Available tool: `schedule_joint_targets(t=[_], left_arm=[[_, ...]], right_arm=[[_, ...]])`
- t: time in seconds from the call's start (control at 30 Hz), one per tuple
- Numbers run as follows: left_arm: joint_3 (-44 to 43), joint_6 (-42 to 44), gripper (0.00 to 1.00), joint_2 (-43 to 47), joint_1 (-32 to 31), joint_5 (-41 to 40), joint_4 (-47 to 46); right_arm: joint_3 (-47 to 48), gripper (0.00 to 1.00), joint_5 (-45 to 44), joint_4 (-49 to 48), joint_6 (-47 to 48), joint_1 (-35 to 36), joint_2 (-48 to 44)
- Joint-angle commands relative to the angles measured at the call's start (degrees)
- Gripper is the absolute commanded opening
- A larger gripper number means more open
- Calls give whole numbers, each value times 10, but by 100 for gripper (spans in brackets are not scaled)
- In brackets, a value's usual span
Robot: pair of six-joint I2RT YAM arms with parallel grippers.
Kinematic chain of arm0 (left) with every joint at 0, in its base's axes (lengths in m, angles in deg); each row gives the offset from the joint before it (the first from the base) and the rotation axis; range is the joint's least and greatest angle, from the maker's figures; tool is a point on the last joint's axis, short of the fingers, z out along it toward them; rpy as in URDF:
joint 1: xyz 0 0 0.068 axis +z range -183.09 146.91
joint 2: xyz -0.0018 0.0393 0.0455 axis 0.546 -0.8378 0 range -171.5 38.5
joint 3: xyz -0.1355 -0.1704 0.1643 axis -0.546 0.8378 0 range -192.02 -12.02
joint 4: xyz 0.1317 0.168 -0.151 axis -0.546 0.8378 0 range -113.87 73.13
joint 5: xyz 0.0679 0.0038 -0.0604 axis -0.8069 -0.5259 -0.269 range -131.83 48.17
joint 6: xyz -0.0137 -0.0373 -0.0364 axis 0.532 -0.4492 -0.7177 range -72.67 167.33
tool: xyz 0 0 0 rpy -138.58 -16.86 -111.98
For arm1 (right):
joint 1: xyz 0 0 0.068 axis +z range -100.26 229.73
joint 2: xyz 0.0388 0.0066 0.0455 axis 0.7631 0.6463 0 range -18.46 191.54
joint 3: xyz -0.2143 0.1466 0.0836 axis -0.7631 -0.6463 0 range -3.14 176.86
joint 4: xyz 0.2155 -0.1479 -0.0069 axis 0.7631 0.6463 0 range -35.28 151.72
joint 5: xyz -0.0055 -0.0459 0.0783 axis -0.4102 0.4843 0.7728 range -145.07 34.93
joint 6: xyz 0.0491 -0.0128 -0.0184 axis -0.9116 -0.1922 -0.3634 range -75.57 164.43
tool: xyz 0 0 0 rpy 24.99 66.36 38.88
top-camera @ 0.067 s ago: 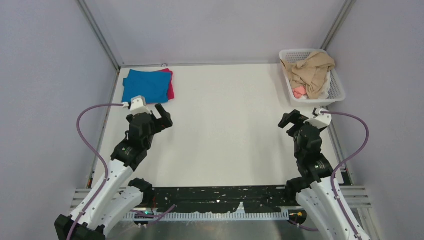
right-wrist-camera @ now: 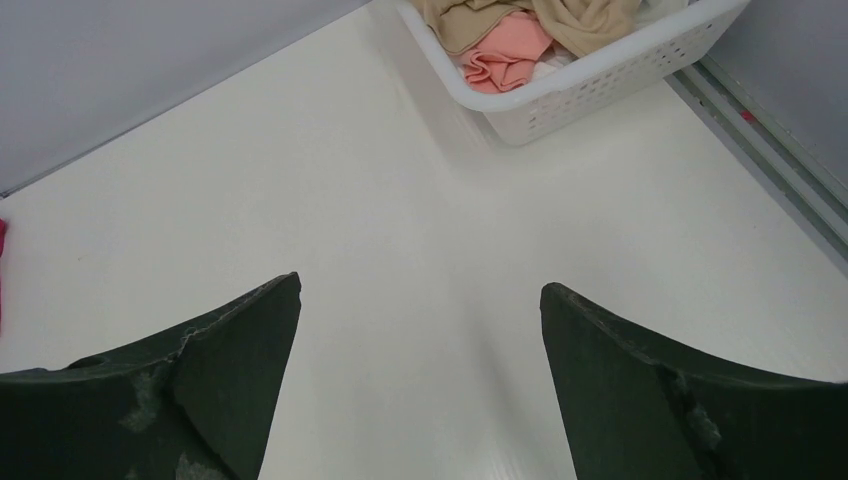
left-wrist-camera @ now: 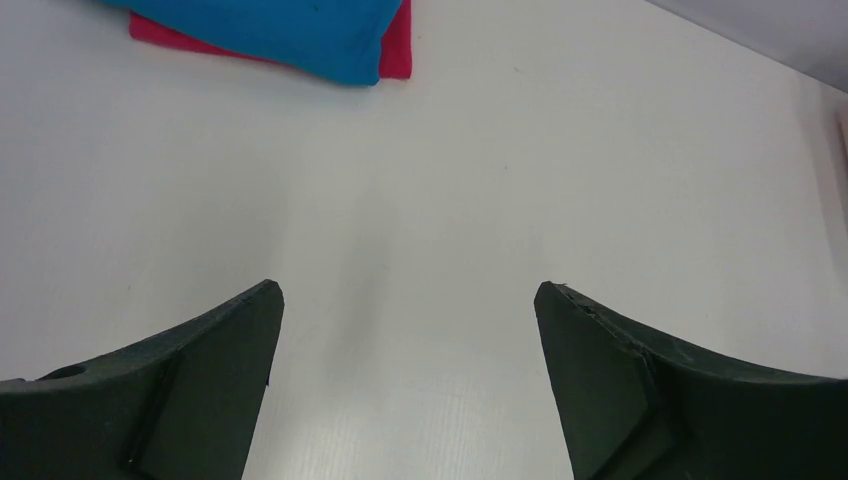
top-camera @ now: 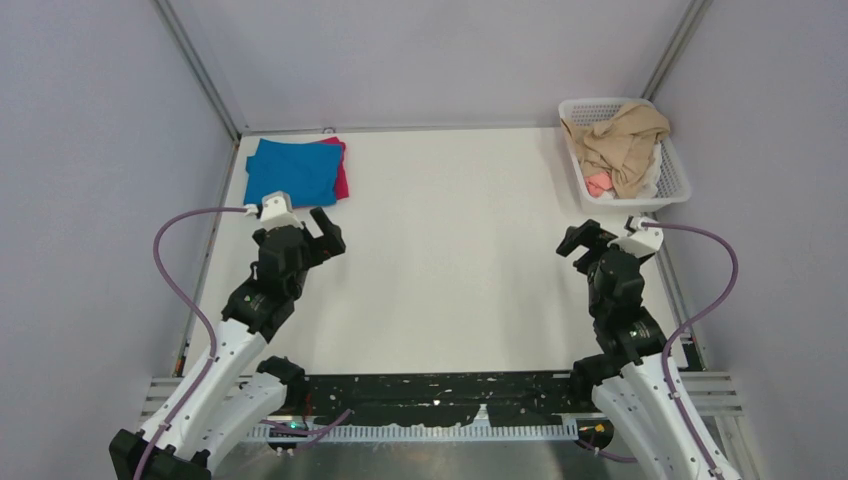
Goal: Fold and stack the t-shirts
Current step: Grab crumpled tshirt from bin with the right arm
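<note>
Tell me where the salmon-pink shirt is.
In the top view, the salmon-pink cloth shirt lies inside the white plastic mesh basket at the far right corner of the white table, beside the tan cloth shirt.

Folded blue t-shirt (top-camera: 290, 172) atop magenta t-shirt (top-camera: 342, 176), far-left corner; crumpled tan t-shirt (top-camera: 622, 143), salmon-pink t-shirt (top-camera: 597, 185) in basket (top-camera: 678, 176).

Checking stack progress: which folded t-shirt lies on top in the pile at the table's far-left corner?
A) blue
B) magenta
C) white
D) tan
A: the blue t-shirt covers the magenta t-shirt, of which only an edge shows at the side.
</note>
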Motion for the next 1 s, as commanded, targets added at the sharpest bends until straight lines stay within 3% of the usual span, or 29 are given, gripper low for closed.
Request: schedule_joint_targets(t=[0.0, 0.07, 0.2, 0.27, 0.4, 0.5, 0.67, 0.97], left_arm=[[-27, 0, 100, -5, 1, 1, -13], [-27, 4, 100, -7, 1, 4, -19], [-27, 7, 100, -16, 1, 7, -33], [-26, 5, 100, -23, 1, 6, -40], [-20, 11, 100, -42, 1, 3, -63], [-30, 16, 99, -68, 1, 7, -62], [-52, 23, 100, -108, 2, 10, -46], [-56, 26, 100, -114, 2, -1, -44]], right_arm=[[79, 95, -11, -19, 10, 1, 64], [122, 95, -15, -20, 16, -1, 118], [277, 95, 21, 35, 24, -52, 313], [372, 95, 54, 66, 13, -97, 414], [622, 95, -1, 151, -17, -146, 627], [748, 95, -4, 196, -52, -169, 770], [922, 95, -16, 190, -77, -182, 909], [1071, 95, -16, 151, -90, -188, 1074]])
